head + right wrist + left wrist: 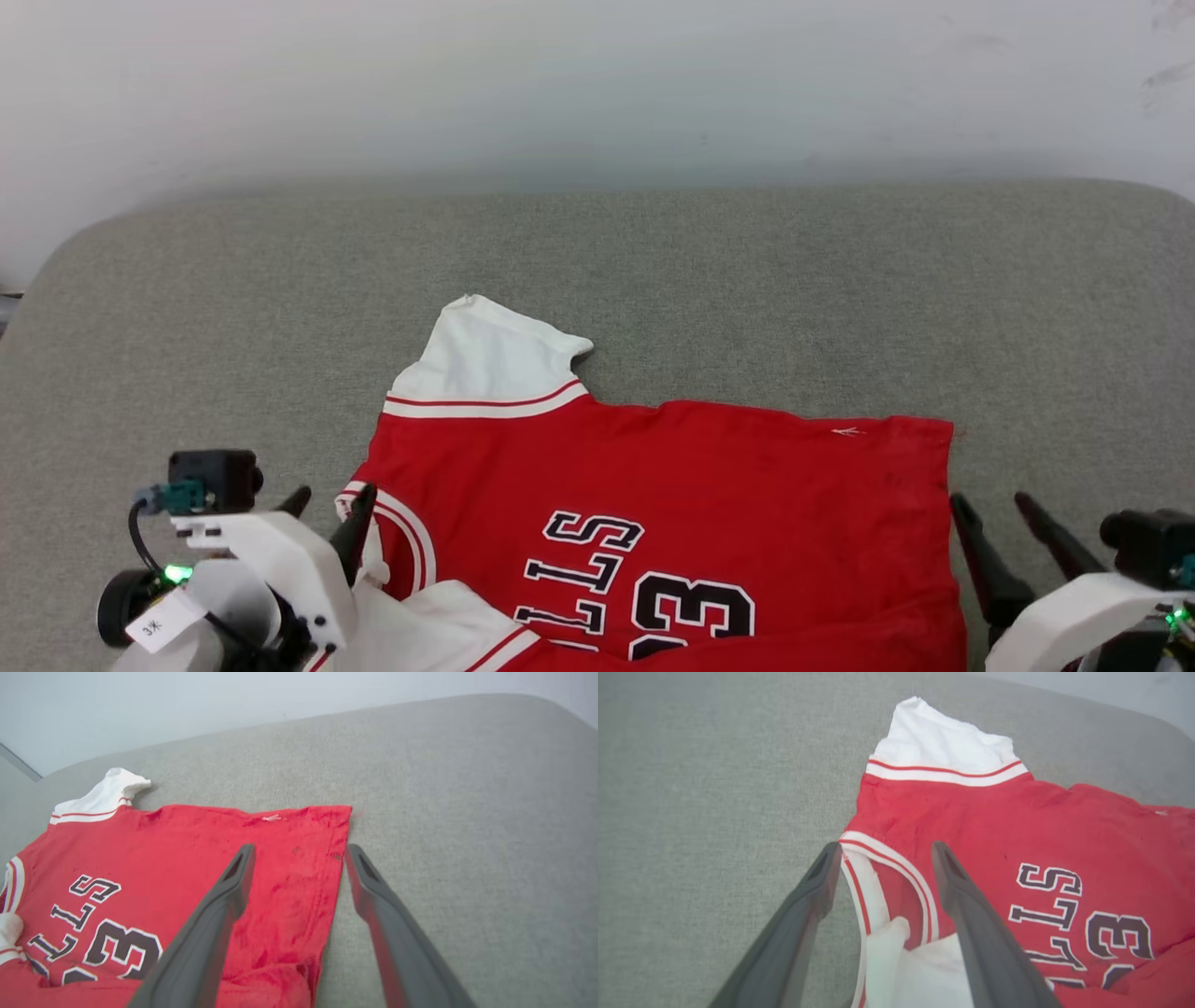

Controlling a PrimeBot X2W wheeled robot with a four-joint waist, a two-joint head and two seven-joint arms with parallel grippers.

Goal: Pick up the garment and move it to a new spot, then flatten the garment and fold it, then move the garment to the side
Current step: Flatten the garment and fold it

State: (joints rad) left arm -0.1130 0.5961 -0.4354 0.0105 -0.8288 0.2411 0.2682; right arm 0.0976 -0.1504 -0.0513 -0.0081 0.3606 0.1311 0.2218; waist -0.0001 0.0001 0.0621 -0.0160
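the left gripper (885, 851) has its two long dark fingers spread wide with nothing between them, one on each side of the striped collar (896, 868) of the red jersey t-shirt with white short sleeves and a black "23" (709, 485). the right gripper (300, 851) is just as wide and empty, straddling the hem edge with one finger above red cloth and the other above bare cushion.

the shirt lies print-up on the grey woven cushion (653, 252), close to the robot, collar to its left and hem to its right. the far sleeve points away, and the near side looks bunched.

i judge it light, limp and soft. it should drape and crease, and may drag on the weave. good holds look like the shoulder beside the collar and a hem corner.

both arms sit low at the near edge, fingers aimed forward and downward.
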